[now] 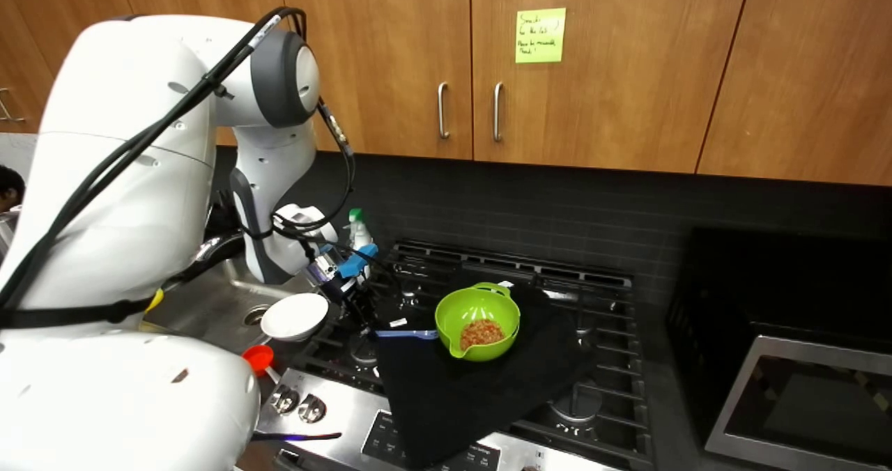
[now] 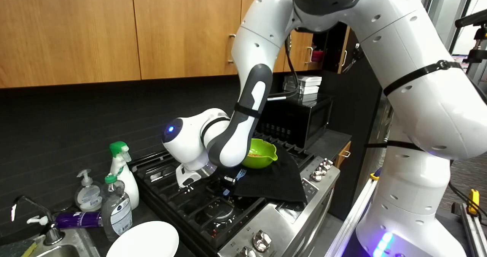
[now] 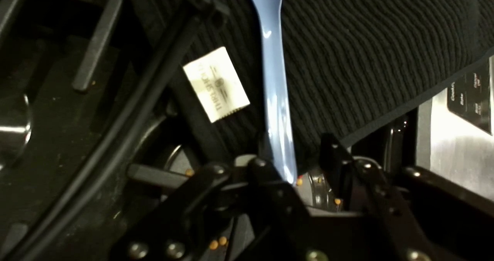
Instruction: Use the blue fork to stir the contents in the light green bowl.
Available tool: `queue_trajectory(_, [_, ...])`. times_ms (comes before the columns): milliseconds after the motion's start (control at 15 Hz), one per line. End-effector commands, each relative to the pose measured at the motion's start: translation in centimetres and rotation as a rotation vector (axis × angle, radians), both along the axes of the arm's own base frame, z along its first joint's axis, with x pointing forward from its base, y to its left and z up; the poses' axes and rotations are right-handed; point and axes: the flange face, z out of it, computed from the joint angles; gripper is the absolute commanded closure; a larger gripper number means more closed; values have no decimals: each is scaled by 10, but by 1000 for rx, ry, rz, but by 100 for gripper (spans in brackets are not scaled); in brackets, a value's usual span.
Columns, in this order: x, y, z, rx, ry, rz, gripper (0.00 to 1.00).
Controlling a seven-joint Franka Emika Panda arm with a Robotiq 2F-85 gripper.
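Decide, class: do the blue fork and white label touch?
Apart: the wrist view shows a strip of black cloth between the blue fork and white label.

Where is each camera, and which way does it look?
An exterior view: in front of the steel-fronted stove, looking down at the round lime-green plastic bowl; the white jointed arm fills the left.
An exterior view: near the round white dish, looking slantwise across the stove; the arm covers middle and right.
Wrist view: behind the black metal gripper showing below, looking down at the blue plastic fork.
Both exterior views share bowl, fork, stove, arm.
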Motion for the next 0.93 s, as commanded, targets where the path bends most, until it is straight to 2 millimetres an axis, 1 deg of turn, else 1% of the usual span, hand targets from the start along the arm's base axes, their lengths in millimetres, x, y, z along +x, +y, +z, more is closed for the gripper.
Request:
queue_trajectory(0, [-3, -7, 7, 14, -12, -4, 74])
queue_trajectory(67, [-3, -8, 7, 18, -13, -7, 74])
queue_trajectory(133, [-2, -11, 8, 23, -13, -12, 70])
queue_trajectory(200, [-1, -13, 8, 27, -14, -16, 71])
queue_trajectory(267, [0, -16, 9, 29, -16, -21, 68])
queue_trajectory(333, [1, -20, 10, 32, -16, -26, 72])
queue_trajectory(400, [3, -22, 10, 35, -11, -33, 45])
queue_trajectory(467, [4, -25, 8, 35, -7, -36, 43])
queue_trajectory(600, [6, -29, 6, 34, 0, -39, 34])
queue_trajectory(667, [7, -30, 5, 36, 2, -41, 77])
queue_trajectory(733, [8, -32, 5, 36, 4, -44, 73])
queue_trajectory(800, [8, -32, 4, 36, 4, -45, 73])
queue_trajectory(867, [7, -30, 1, 39, 6, -47, 78])
